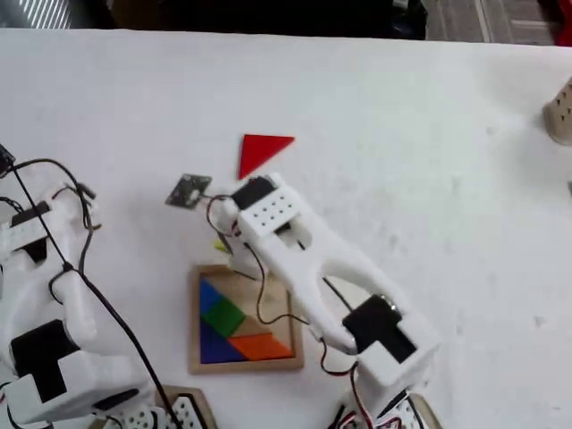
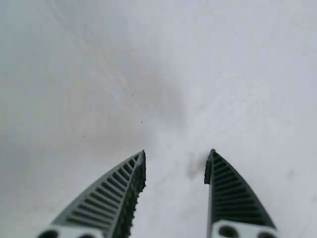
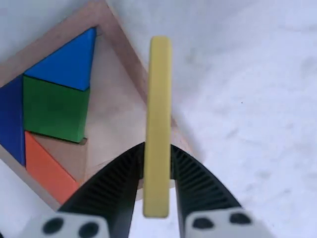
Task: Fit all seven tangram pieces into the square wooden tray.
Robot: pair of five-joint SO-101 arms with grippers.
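Clamping yellow piece (image 3: 158, 99) (edge-on) above tray (image 3: 116, 39) rim with right gripper (image 3: 157, 148); spread apart over counter (image 2: 148, 74) with left gripper (image 2: 177, 152).

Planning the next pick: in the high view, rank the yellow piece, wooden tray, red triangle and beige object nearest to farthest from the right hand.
1. yellow piece, in the right hand.
2. wooden tray, right beside it.
3. red triangle, up the table.
4. beige object, far right edge.

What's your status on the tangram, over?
Left gripper open over bare table. Right gripper shut on yellow piece, edge-on above tray rim. Tray part filled, free floor unobstructed; red triangle loose on table.
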